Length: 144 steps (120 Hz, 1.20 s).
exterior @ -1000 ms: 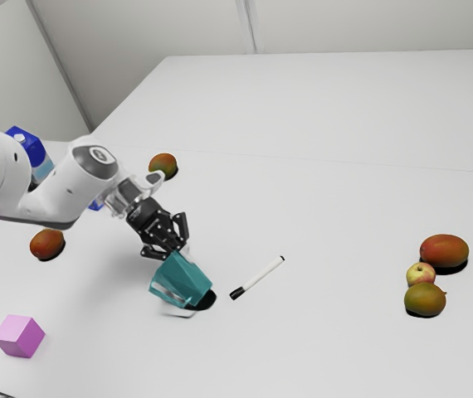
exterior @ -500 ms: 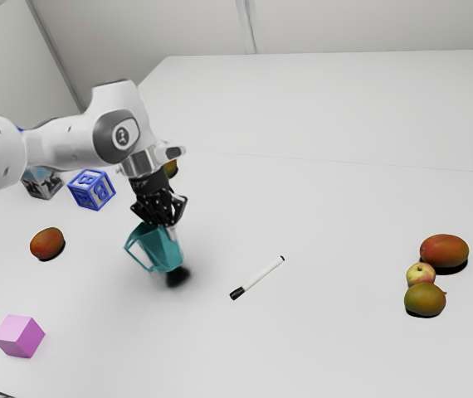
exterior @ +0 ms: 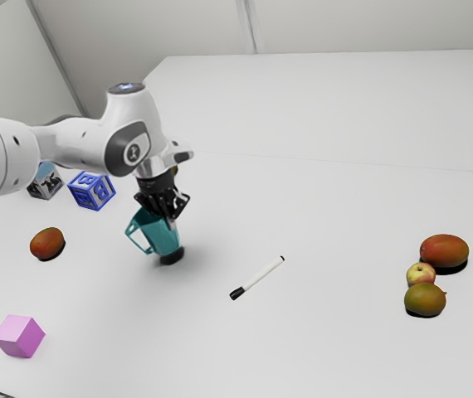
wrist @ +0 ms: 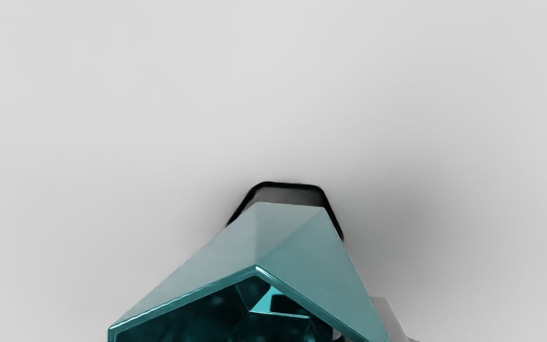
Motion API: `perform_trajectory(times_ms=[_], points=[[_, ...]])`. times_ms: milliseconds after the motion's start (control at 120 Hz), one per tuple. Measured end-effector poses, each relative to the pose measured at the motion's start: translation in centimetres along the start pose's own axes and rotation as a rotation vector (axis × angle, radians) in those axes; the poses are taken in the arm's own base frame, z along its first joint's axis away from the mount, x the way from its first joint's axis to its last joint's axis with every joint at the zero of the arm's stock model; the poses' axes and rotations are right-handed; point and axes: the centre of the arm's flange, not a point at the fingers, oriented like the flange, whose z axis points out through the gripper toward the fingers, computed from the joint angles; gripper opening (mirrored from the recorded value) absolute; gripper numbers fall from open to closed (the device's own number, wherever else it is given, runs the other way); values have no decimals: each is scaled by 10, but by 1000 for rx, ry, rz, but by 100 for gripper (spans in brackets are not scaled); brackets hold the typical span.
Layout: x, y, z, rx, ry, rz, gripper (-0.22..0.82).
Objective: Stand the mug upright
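One mug (exterior: 163, 236) is in our claw (exterior: 170, 220), which grasps its wall, one finger inside and one outside. We have it mouth up, leaning slightly, handle toward the exterior view's left, directly over a dark shadow on the table (exterior: 336, 340); we can't tell whether its base touches. Near us lie the blue letter block (exterior: 92, 191) and the marker (exterior: 260, 277), then a reddish mango (exterior: 46, 243). Farther off sits the pink block (exterior: 18, 336); well apart from us, an apple (exterior: 420, 274) sits between two more mangoes (exterior: 444, 249).
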Motion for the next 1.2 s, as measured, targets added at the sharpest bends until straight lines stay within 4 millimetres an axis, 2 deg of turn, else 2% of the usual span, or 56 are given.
perform_trajectory(times_ms=[183,350,450,567,675,808,867,1200], points=[[5,2,16,-2,-8,-6,-18],[7,2,23,-3,-8,-10,-17],[6,13,24,-9,-8,7,5],[5,16,19,-12,-1,12,28],[3,15,5,-12,19,12,41],[0,22,-18,-11,59,28,50],[-2,23,-27,-10,74,33,53],[5,20,-110,-1,192,34,59]])
